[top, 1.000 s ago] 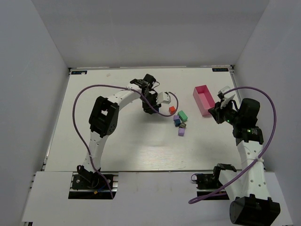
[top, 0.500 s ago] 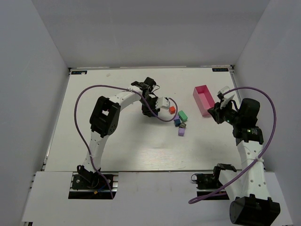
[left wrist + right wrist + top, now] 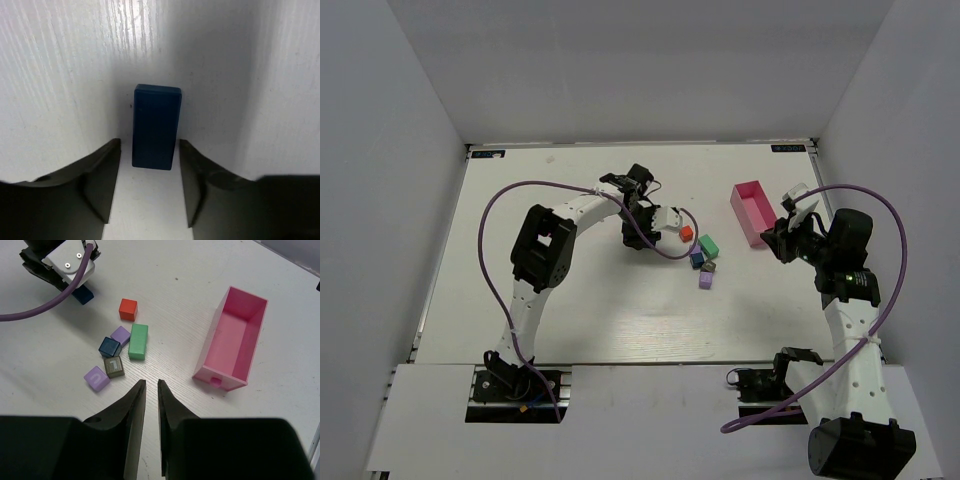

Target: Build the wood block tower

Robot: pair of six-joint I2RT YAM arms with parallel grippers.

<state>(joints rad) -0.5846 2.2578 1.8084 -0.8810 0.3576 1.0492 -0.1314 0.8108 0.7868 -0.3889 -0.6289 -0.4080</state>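
Note:
A long dark blue block (image 3: 156,126) lies flat on the table between the jaws of my left gripper (image 3: 150,145), which is open with a thin gap on each side of it. In the right wrist view the same block (image 3: 82,294) pokes out under that gripper (image 3: 67,262). To its right sit a red block (image 3: 128,309), a green block (image 3: 138,341), a purple one (image 3: 120,334), a blue cube (image 3: 109,346), a dark one (image 3: 114,366) and a lilac one (image 3: 96,377). My right gripper (image 3: 151,382) hovers to the right of them, jaws slightly apart and empty.
An empty pink tray (image 3: 232,340) stands right of the blocks, close to my right gripper (image 3: 782,238). The left arm's purple cable (image 3: 665,250) loops down beside the red block (image 3: 686,233). Grey walls close in the table on three sides.
My left gripper came down a little, then opened and let go of the blue block. The right jaws parted a little.

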